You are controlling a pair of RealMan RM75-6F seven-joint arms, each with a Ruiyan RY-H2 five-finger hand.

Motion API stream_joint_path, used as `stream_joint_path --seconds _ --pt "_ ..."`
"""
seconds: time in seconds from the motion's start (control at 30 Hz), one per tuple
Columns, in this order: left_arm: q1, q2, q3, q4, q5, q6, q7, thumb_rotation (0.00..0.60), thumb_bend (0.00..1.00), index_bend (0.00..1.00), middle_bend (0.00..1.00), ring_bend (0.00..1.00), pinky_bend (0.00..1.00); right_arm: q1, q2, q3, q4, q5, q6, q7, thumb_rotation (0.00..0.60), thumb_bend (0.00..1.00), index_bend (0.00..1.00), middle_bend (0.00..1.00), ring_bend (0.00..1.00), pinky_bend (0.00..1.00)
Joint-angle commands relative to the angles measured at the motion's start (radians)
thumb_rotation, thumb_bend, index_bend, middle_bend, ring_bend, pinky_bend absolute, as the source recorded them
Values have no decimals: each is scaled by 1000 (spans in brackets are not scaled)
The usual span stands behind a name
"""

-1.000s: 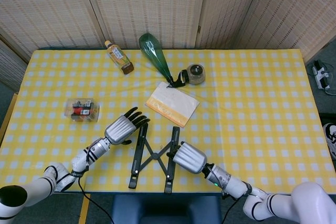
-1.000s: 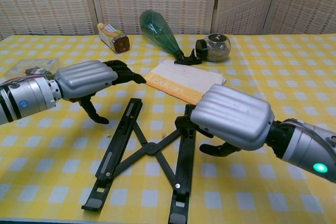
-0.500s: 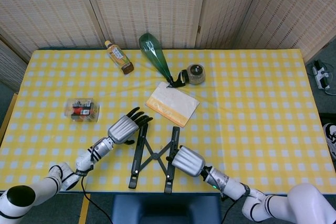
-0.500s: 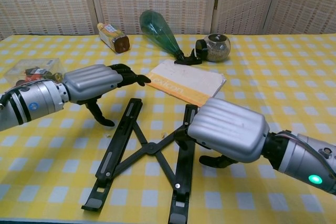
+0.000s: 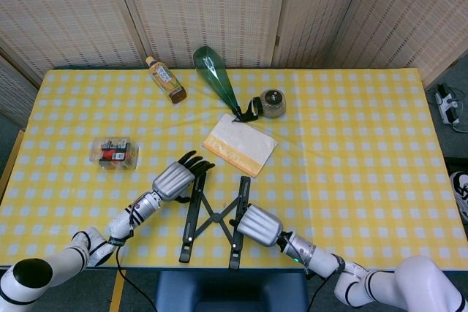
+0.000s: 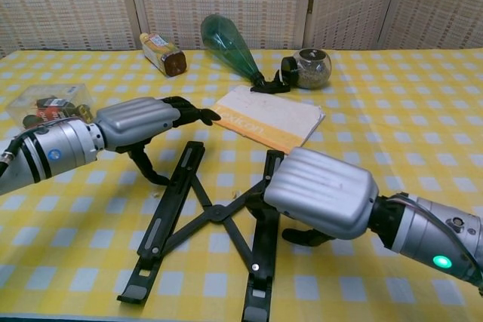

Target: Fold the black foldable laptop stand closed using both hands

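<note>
The black laptop stand (image 5: 210,217) (image 6: 212,213) lies spread open near the table's front edge: two long rails joined by a crossed link. My left hand (image 5: 176,178) (image 6: 141,121) hovers by the far end of the left rail. Its fingers stretch out over the rail and its thumb points down on the rail's outer side, holding nothing. My right hand (image 5: 252,224) (image 6: 320,200) lies low against the right rail's outer side. Its fingers curl over the rail, and its thumb shows beneath the hand.
Just beyond the stand lies a white and orange booklet (image 5: 240,144) (image 6: 265,118). At the back lie a yellow-labelled bottle (image 5: 165,79), a green bottle (image 5: 216,77) and a small round jar (image 5: 273,102). A clear box (image 5: 115,153) of small items sits at the left.
Both hands have sunk lower and closed in on the stand. The left slid right toward the left rail's far end, and the right shifted left against the right rail. The stand has not moved.
</note>
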Motion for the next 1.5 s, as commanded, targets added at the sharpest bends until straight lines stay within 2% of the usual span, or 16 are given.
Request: stream_joint_path --seconds 0.03,0.8,1.17,1.23,1.33,1.43,1.5 --pt "0 1 -1 -12 -6 -5 -14 600 107 80 164 119 49 2 -16 0 21 -7 6 1 600 327 492 713 803 802" --pt "-5 -3 -14 -98 -30 -25 -58 600 100 74 149 99 16 46 -121 47 118 -1 -1 -12 600 327 493 713 805 802" --pt "-6 4 -29 -134 -44 -25 -28 600 100 44 133 80 11 62 -130 58 108 9 -5 -25 600 325 476 703 798 802" --pt "-1 20 -36 -152 -55 -24 -22 600 100 17 115 58 5 62 -107 54 80 10 -6 -28 600 325 405 655 757 801" --pt "7 51 -49 -178 -72 -19 -10 600 100 0 84 22 0 72 -54 54 0 11 -21 -34 600 326 246 531 651 755" --pt "17 86 -62 -212 -90 -14 -2 600 100 0 57 1 0 97 17 60 -119 23 -72 -47 600 327 129 391 522 629" --pt "25 109 -69 -237 -101 -9 0 600 100 0 45 0 0 132 80 64 -220 50 -165 -54 600 326 82 292 420 472"
